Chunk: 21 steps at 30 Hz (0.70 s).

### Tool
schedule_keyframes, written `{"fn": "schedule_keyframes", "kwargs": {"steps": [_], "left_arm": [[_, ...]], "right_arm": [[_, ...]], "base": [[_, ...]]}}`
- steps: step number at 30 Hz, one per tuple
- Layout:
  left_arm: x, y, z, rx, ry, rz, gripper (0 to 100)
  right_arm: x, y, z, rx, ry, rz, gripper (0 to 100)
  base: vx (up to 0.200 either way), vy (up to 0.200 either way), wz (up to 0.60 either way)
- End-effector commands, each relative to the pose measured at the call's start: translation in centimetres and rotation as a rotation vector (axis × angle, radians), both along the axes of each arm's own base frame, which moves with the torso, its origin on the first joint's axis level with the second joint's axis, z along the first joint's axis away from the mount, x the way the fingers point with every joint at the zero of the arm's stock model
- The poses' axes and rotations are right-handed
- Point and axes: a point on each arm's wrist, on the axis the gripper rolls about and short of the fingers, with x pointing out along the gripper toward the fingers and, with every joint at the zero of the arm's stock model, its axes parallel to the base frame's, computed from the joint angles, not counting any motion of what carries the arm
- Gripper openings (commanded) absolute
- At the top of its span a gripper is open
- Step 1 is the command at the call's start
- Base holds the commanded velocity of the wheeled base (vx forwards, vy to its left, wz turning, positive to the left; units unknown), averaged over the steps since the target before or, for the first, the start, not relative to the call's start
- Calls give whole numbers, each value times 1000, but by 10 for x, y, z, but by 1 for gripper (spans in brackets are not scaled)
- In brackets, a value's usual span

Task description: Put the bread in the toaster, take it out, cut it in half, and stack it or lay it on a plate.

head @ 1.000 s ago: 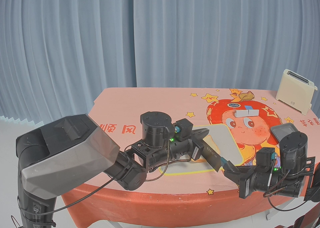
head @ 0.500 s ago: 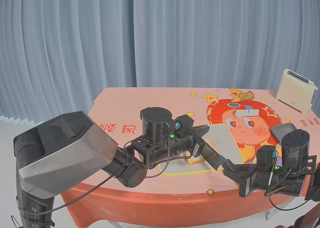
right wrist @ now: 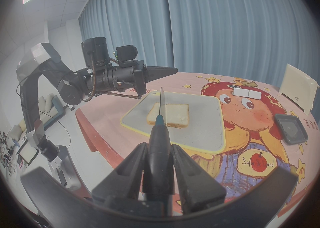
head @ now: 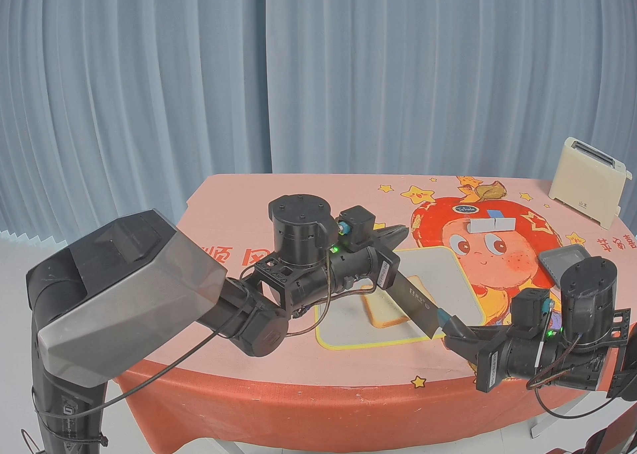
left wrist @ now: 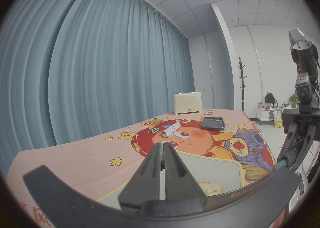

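A slice of bread (head: pixel 383 308) (right wrist: pixel 173 114) (left wrist: pixel 212 188) lies flat on the grey, yellow-edged cutting board (head: pixel 458 279) (right wrist: pixel 200 128). My right gripper (head: pixel 455 333) (right wrist: pixel 159 147) is shut on the knife's handle (right wrist: pixel 158 162) at the table's front edge. The knife blade (head: pixel 410 299) (right wrist: pixel 161 102) stands on edge over the bread's middle. My left gripper (head: pixel 401 233) (left wrist: pixel 162 152) (right wrist: pixel 170 70) is shut on nothing and hovers above the board's far-left corner, apart from the bread. The cream toaster (head: pixel 589 181) (right wrist: pixel 299 87) stands at the far right.
A dark rectangular plate (head: pixel 561 260) (right wrist: pixel 292 128) (left wrist: pixel 213 122) lies right of the board, with a small white card (head: pixel 491 225) behind it. The pink printed tablecloth (head: pixel 252 210) is bare at the far left. The table edge runs close under my right arm.
My left gripper has risen and drawn back to the left off the bread, uncovering the slice. The right gripper and knife have hardly moved.
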Motion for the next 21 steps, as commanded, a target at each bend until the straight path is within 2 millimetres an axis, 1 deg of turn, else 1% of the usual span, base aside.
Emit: {"fn": "schedule_keyframes", "kwargs": {"steps": [1,9,10,13,14,16,21], "left_arm": [[1,1,2,-3,-4,5,0],[1,1,-2,6,8,3,0],[2,0,-7,13,16,3,0],[2,0,-13,23,28,8,0],[2,-1,-20,34,38,6,0],[3,-2,-25,41,44,6,0],[4,-2,-26,44,48,8,0]], "right_arm": [[1,0,-1,-3,3,-2,0],[0,0,-3,-12,12,-1,0],[0,0,-3,-11,13,0,0],[0,0,-3,-11,13,2,0],[0,0,-2,-7,8,2,0],[0,1,-2,-6,7,2,0],[0,1,-1,-1,3,2,0]], "base": [[0,0,0],[0,0,0],[0,0,0],[0,0,0],[0,0,0],[0,0,0],[0,0,0]]}}
